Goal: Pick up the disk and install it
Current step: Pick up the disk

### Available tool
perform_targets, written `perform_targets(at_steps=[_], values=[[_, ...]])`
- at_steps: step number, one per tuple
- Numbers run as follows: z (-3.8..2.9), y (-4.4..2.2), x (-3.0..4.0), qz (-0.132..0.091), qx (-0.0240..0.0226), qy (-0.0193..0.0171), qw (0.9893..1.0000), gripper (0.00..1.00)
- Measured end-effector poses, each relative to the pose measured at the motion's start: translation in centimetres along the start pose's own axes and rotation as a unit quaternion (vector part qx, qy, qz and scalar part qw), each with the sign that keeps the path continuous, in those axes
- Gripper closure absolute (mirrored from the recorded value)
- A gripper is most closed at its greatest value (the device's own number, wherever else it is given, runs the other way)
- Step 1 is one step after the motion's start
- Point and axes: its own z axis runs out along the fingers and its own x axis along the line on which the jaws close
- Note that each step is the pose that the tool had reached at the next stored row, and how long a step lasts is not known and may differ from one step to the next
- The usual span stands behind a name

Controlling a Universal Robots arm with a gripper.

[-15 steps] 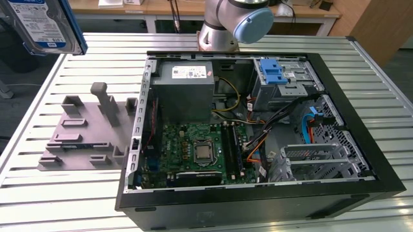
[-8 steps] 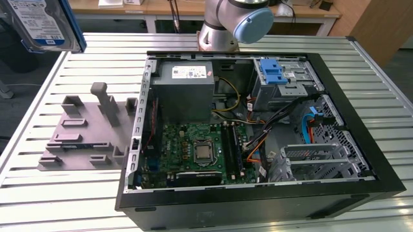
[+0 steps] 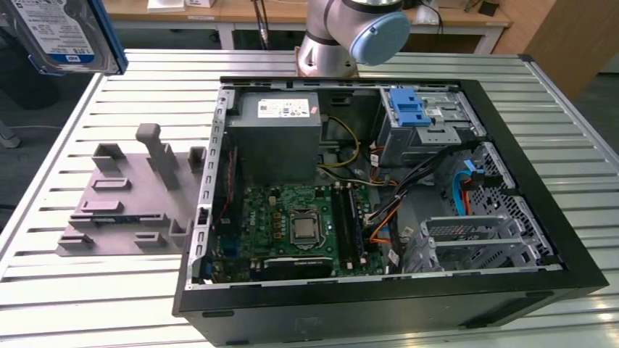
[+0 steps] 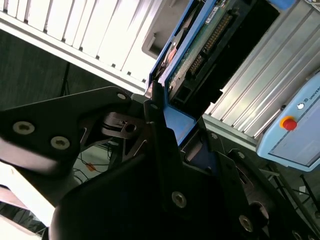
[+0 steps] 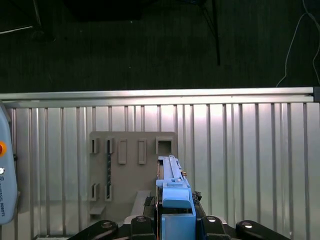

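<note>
Pincer point(image 5: 174, 209) is clamping shut on the disk point(image 5: 171, 175). In the first wrist view I'm seeing a black finger tight against each side of the blue carrier, no gap. The second wrist view agrees: fingers point(image 4: 155, 112) are pinching the carrier's edge and the drive body point(image 4: 200, 45) is running straight out from them. So the long axis is pointing away from the pincer, with the disk sitting edge-on between the jaws.

The disk is hanging clear of everything. In the exterior view it's showing in the upper left of the frame point(image 3: 63, 32), label side toward the camera, well above the desk point(image 3: 97, 304). Nothing is touching it but the pincer.

The grey holder plate point(image 5: 131, 165) is lying flat on the desk under and beyond the disk. In the exterior view it's sitting at centre left point(image 3: 126, 196), just beside the open computer case point(image 3: 387, 312).

The relation I'm watching:
- The drive cage point(image 3: 430, 127) with its blue latch point(image 3: 410, 109) is sitting in the upper right of the case.
- The disk is off past the case's opposite side, so the two are well apart, with the power supply point(image 3: 280, 134) between them along the top of the case.
- The motherboard point(image 3: 290, 225) is lying below the power supply in the frame.

The arm's base point(image 3: 338, 36) is standing at top centre, behind the case. Not installed yet, I'm judging: carried, not seated.
</note>
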Motion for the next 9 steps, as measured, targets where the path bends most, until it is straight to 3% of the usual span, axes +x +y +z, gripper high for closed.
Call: perform_targets(at_steps=[9], values=[[-0.69, 0.00, 0.00, 0.000, 0.0000, 0.0000, 1.0000, 0.64]])
